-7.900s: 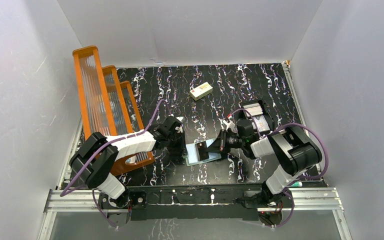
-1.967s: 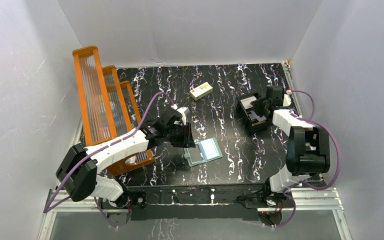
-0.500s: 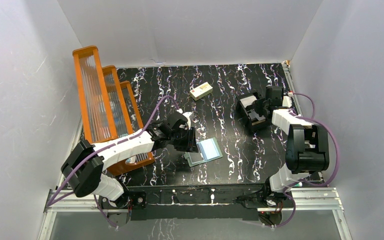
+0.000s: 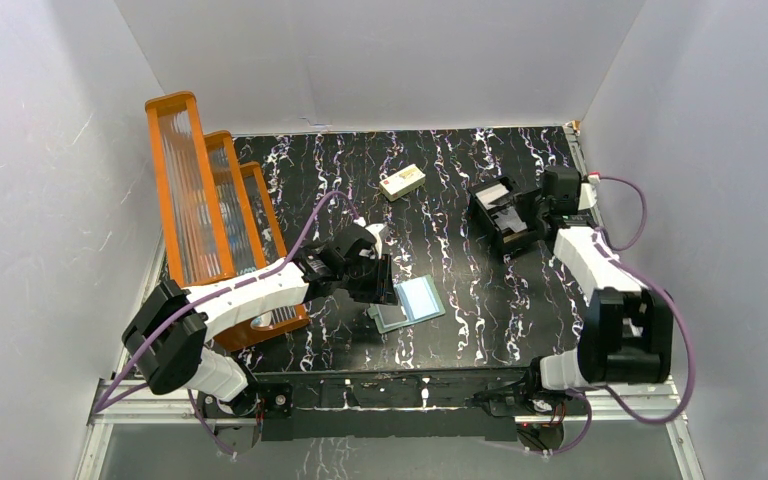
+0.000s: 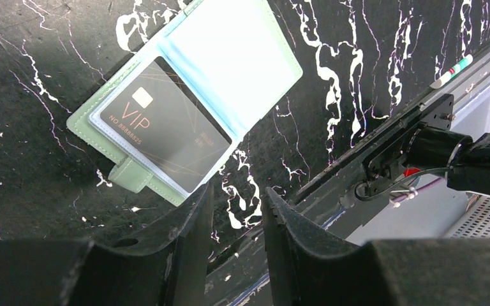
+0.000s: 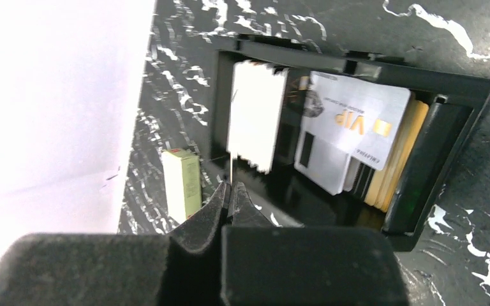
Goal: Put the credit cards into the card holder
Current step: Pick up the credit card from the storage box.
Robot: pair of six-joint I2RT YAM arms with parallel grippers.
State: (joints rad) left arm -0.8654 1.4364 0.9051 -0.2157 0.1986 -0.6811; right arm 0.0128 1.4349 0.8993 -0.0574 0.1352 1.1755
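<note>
- Card holder (image 5: 242, 64) lies open flat on the bench (image 4: 440, 160), near the front edge and roughly midway between the two arm bases, pale blue lining up.
- I see a dark VIP card (image 5: 159, 124) seated in one half of the holder. The other half shows bare lining.
- A green strap tab (image 5: 131, 173) sticks out from the card side onto the bench.
- My left tool (image 5: 237, 191) hangs just beside the strap edge of the holder. Its fingers are a narrow gap apart with nothing between them, and they are clear of the bench.
- My right tool (image 6: 231, 186) is over at the black tray (image 6: 357, 64) on the far right of the bench, well apart from the holder, with its jaws pressed together.
- A white card (image 6: 255, 115) stands blurred at the tray's end compartment, just above those tips. I cannot tell whether they pinch its lower edge.
- A pale VIP card (image 6: 351, 137) leans in the tray's middle, with cream-coloured cards (image 6: 402, 159) stacked behind it.
- A cream block (image 4: 402, 181) lies on the bench between the tray and the orange rack (image 4: 185, 180) on the left.
</note>
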